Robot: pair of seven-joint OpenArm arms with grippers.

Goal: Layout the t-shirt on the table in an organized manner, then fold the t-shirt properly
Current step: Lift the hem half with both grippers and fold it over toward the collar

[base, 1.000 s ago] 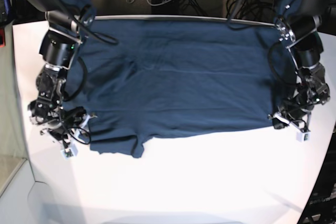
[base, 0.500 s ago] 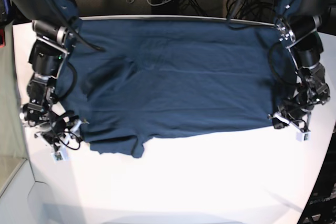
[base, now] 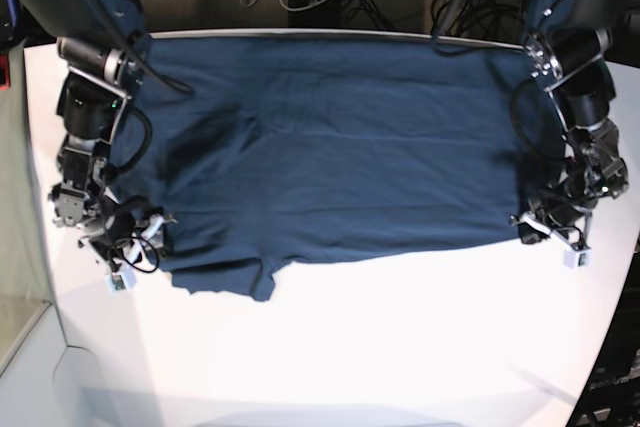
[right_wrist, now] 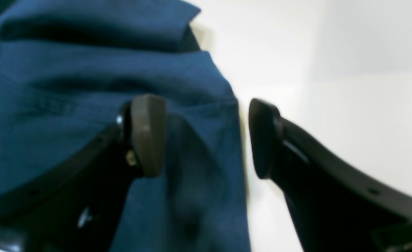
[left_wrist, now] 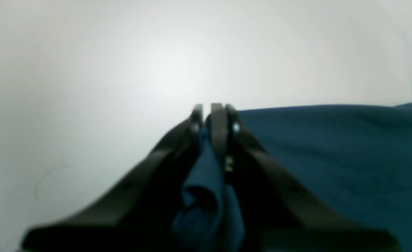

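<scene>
The t-shirt (base: pixel 330 147) lies spread flat on the white tabletop (base: pixel 380 347), covering most of the far half, w/ its far edge running along the tabletop's back rim. We see it dark navy, mostly smooth, w/ a few soft creases near the middle and a darker rumpled patch toward the base view's left. At the near-left corner a sleeve (base: pixel 225 272) sticks out toward us, folded and a bit bunched.

Left gripper (base: pixel 560 237) sits at the shirt's near corner on the base view's right. In the left wrist view we see its fingers (left_wrist: pixel 220 133) pressed together w/ a pinch of navy cloth (left_wrist: pixel 206 182) caught between them, so they're clamped on the t-shirt; the rest of the cloth stretches flat off to the right of that view, bare tabletop beyond.

Right gripper (base: pixel 130 247) is at the shirt's edge on the base view's left, just beside the sleeve. In the right wrist view its fingers (right_wrist: pixel 148 134) stand apart w/ a clear gap: one is over the cloth, the other over bare tabletop, and the shirt's edge (right_wrist: pixel 237 147) runs between them. Nothing is gripped there. Whether the finger over the cloth touches it, we can't tell.
</scene>
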